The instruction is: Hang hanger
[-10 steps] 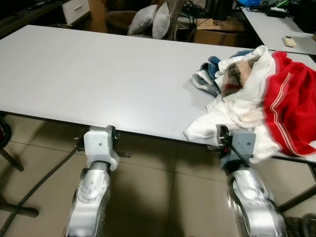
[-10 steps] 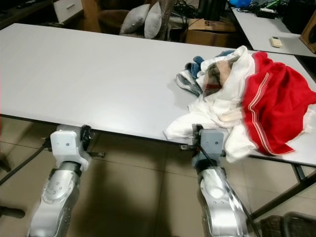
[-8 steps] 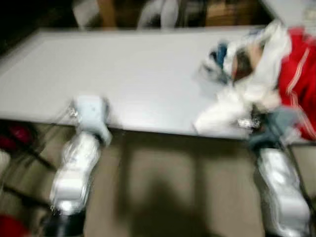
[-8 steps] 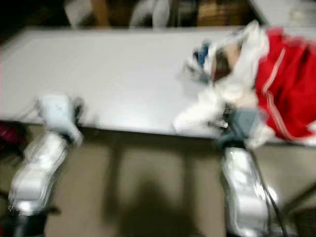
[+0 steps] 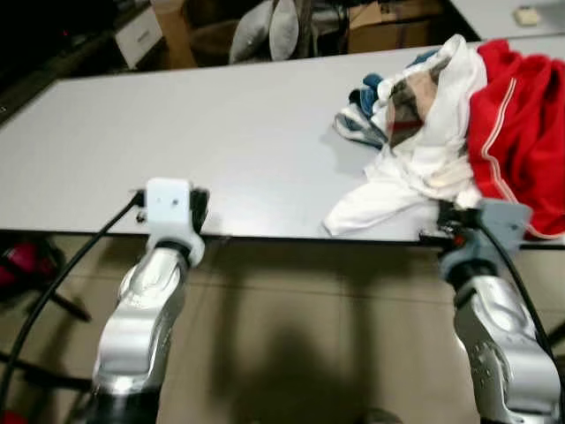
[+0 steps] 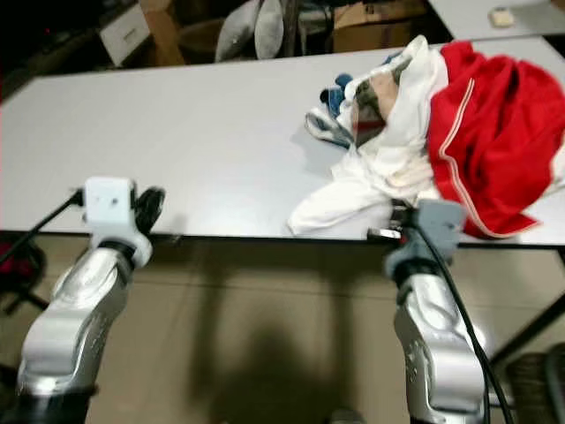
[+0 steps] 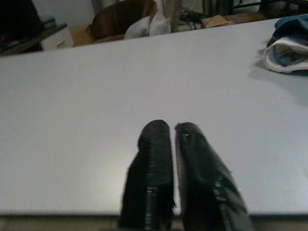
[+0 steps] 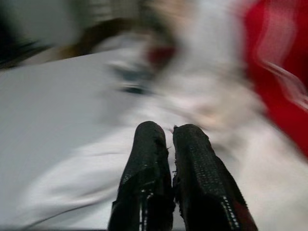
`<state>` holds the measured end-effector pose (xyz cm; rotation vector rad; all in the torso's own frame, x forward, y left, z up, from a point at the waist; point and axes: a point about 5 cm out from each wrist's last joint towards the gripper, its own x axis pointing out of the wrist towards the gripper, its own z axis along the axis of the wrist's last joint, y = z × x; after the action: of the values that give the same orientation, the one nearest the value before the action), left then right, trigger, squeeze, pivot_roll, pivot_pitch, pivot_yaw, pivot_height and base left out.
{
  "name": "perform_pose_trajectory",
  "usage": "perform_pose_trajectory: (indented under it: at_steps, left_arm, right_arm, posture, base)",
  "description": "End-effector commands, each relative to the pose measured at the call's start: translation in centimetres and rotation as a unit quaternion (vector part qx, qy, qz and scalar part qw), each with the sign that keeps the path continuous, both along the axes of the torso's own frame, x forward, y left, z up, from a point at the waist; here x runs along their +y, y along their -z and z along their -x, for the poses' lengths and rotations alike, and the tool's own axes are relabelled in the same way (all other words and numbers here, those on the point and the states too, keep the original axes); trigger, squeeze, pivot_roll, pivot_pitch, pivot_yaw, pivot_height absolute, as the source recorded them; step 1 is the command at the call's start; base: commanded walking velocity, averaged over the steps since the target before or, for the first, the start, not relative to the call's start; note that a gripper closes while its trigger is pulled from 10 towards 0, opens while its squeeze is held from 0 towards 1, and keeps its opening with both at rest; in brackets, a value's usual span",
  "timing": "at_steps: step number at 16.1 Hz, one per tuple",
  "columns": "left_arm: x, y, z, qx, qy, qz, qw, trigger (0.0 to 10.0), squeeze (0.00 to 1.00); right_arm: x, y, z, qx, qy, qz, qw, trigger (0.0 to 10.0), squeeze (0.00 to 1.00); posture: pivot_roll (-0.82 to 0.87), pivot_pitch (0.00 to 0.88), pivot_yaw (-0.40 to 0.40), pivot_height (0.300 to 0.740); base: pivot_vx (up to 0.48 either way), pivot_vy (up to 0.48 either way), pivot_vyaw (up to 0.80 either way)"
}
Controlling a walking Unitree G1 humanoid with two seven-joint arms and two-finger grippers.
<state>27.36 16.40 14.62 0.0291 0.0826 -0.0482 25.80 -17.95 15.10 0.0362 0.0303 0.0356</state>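
White table (image 5: 177, 150), pile of clothes (image 5: 459, 124) at right end: red garment (image 5: 521, 124), white garment (image 5: 397, 190) reaching near edge, blue cloth (image 5: 371, 93) behind.

Left gripper (image 7: 172, 130) at near edge, fingers together, holding nothing.

Right gripper (image 8: 166, 130) at near edge, just before white garment, fingers together.

Hanger: cannot tell where.

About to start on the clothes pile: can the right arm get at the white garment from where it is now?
Probably yes. The right gripper, fingers shut, sits at the table edge right in front of the white garment, whose near fold hangs toward it. Nothing lies between them; the gripper would have to open first.
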Motion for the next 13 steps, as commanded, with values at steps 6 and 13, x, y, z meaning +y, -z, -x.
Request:
perform_pose_trajectory:
  at_steps: [6, 13]
  left_arm:
    - [0.9, -1.5, 2.1, -0.036, -0.004, -0.023, 0.999, 10.0, 1.0]
    - [-0.3, -2.0, 1.4, -0.048, 0.024, -0.005, 0.999, 10.0, 1.0]
  right_arm:
    - [3.2, 0.2, -0.8, 0.015, -0.121, 0.044, 0.992, 10.0, 1.0]
    - [3.7, 0.3, 0.6, -0.008, -0.121, 0.046, 0.992, 10.0, 1.0]
  posture:
    - [-0.08, 0.059, 0.031, 0.74]
    - [-0.11, 0.068, 0.096, 0.74]
  base:
    - [0.0, 0.0, 0.0]
    - [0.0, 0.0, 0.34]
